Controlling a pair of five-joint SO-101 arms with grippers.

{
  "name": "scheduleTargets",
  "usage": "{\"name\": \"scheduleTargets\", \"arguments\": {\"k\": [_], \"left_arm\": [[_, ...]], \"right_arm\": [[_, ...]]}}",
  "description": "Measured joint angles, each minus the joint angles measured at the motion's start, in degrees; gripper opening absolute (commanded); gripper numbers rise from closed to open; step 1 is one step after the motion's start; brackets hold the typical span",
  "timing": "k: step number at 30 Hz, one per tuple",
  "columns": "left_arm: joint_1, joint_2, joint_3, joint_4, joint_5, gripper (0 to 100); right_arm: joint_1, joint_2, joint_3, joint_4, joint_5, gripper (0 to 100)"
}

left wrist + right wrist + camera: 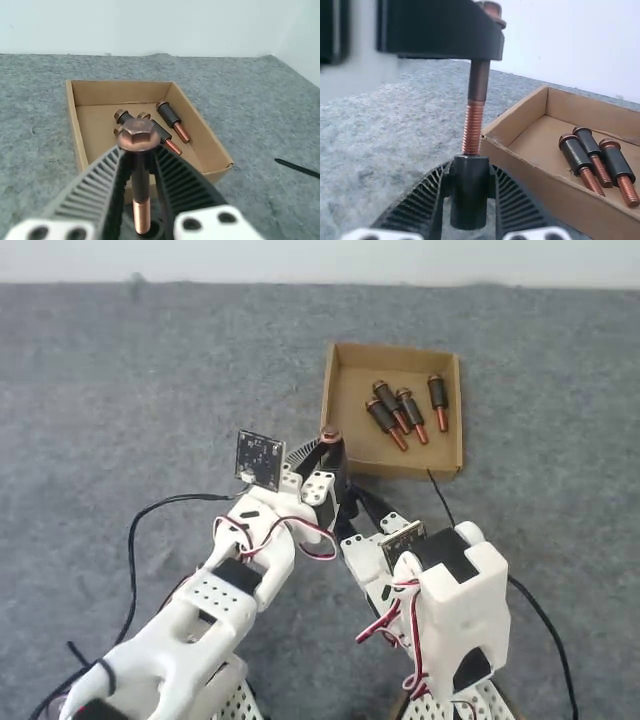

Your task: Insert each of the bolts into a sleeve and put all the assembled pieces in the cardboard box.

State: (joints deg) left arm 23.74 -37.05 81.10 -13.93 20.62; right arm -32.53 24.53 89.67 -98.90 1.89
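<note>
My left gripper (pixel 137 172) is shut on a copper bolt (pixel 138 165), held upright by its shank with the hex head up. My right gripper (pixel 469 192) is shut on a black sleeve (pixel 469 190) directly beneath it. The bolt's threaded tip (pixel 471 127) enters the sleeve's top opening. In the high view both grippers meet just off the near left corner of the cardboard box (pixel 345 465), with the bolt head (pixel 330 435) on top. Several assembled pieces (pixel 405 412) lie inside the box.
The box rests on grey carpet (pixel 150 390) at the back right of the arms. Open carpet lies left of and behind the box. Black and red cables (pixel 140 540) trail beside both arm bases, and a black cable (pixel 440 500) runs near the box's front.
</note>
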Motion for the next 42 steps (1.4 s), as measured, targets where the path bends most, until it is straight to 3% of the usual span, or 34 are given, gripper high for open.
{"name": "scheduleTargets", "arguments": {"k": [31,36,42], "left_arm": [[2.5,1.8,0.3,0.7,0.4,1],[2.9,1.9,-1.6,7.3,1.0,1],[1.6,1.9,-8.3,20.4,7.3,1]], "right_arm": [[0.7,0.5,0.0,0.0,-0.2,0.7],[1.8,0.5,0.0,0.0,-0.2,0.7],[1.8,0.5,0.0,0.0,-0.2,0.7]]}}
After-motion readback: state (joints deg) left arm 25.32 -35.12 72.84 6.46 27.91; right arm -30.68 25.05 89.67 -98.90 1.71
